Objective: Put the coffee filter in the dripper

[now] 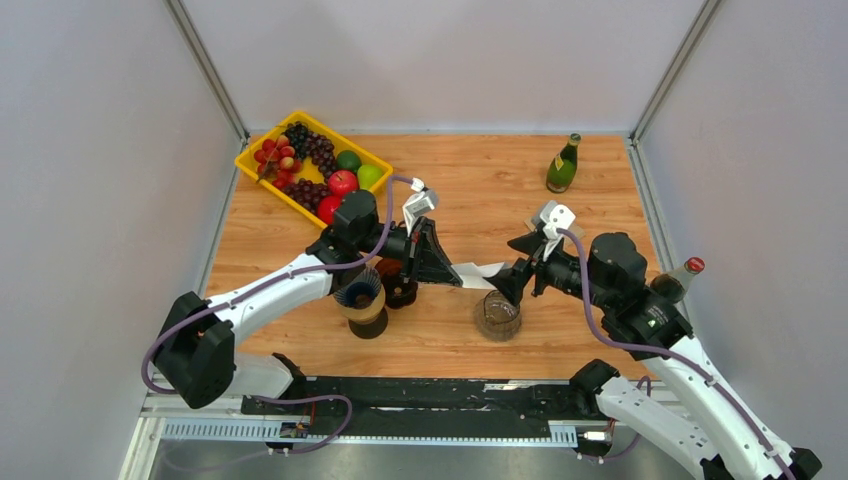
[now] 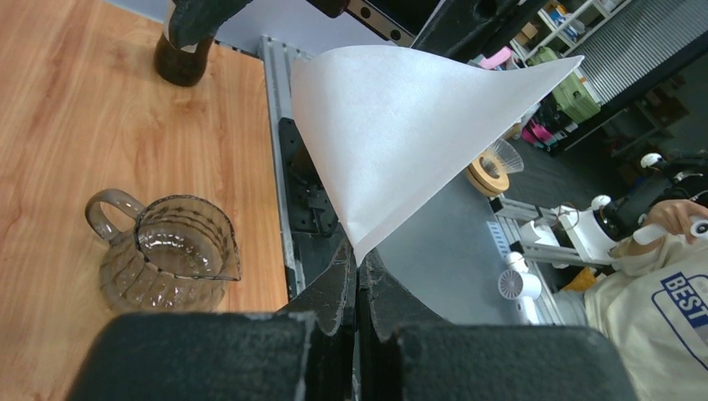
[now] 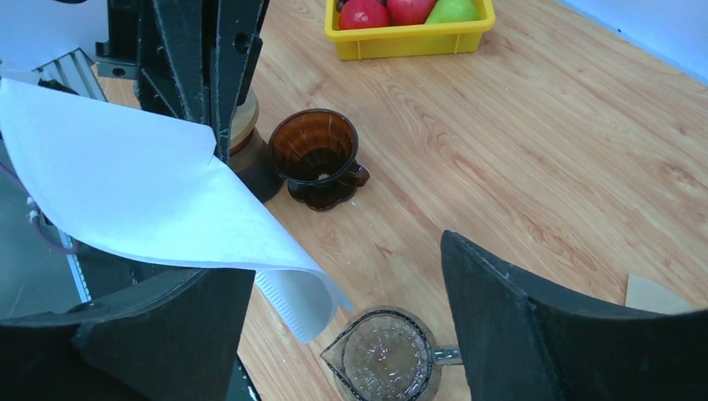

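My left gripper [image 1: 455,279] [image 2: 357,263] is shut on the pointed tip of a white paper coffee filter [image 1: 478,275] [image 2: 401,134] and holds it in the air above the table. The brown glass dripper [image 1: 400,290] [image 3: 317,154] stands on the wood just below and behind the left gripper. My right gripper [image 1: 510,282] [image 3: 342,267] is open. Its jaws stand wide on either side of the filter's free edge [image 3: 142,192], not closed on it. A ribbed glass server [image 1: 497,315] [image 2: 167,259] [image 3: 388,359] stands under the right gripper.
A dark stand with a wooden collar [image 1: 362,300] [image 3: 246,142] is beside the dripper. A yellow fruit tray [image 1: 262,170] [image 3: 409,38] sits at the back left. A green bottle [image 1: 563,165] stands at the back right, a red-capped bottle [image 1: 680,275] by the right arm.
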`<state>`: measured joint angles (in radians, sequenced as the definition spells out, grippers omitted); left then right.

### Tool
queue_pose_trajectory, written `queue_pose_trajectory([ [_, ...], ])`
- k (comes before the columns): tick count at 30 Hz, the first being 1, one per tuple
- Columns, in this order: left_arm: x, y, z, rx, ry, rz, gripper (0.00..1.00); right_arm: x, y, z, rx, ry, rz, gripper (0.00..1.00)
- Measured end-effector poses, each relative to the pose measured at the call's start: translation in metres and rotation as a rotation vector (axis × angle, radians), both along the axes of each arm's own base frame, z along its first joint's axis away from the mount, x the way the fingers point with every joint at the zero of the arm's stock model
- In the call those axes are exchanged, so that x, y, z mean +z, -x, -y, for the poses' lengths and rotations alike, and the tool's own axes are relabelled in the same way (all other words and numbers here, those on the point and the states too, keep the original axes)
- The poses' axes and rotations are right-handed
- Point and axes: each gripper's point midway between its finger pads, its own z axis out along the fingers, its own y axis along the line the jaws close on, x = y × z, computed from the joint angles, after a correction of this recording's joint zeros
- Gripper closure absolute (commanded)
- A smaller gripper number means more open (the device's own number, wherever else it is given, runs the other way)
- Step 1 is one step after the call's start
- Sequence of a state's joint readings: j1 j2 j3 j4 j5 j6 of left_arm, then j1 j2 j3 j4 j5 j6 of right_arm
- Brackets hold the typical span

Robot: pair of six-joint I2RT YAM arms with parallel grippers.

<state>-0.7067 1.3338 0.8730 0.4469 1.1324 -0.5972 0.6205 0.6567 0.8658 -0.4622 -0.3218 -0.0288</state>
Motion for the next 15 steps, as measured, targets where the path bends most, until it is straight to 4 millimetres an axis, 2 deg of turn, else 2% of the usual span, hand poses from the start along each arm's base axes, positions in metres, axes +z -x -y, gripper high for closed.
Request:
queue_pose_trajectory([
  [4,0.002,0.004,-0.002,-0.019,0.006,0.007,0.99,0.004,0.007,-0.007,0.059,-0.021,0.003,0.51],
  [9,0.008,0.006,-0.004,-0.023,0.021,0.024,0.98,0.012,0.021,-0.018,0.156,-0.058,0.010,0.76],
  [11,0.010,0.007,-0.004,-0.022,0.025,0.030,0.97,0.014,0.024,-0.021,0.183,-0.069,0.008,0.98],
  [12,0.010,0.007,-0.004,-0.022,0.028,0.033,0.95,0.014,0.026,-0.023,0.195,-0.076,-0.002,1.00],
  [14,0.011,0.007,-0.004,-0.021,0.029,0.035,0.82,0.015,0.027,-0.024,0.206,-0.082,-0.009,1.00],
  [15,0.011,0.007,-0.004,-0.019,0.029,0.033,0.59,0.015,0.028,-0.025,0.208,-0.085,-0.013,1.00],
])
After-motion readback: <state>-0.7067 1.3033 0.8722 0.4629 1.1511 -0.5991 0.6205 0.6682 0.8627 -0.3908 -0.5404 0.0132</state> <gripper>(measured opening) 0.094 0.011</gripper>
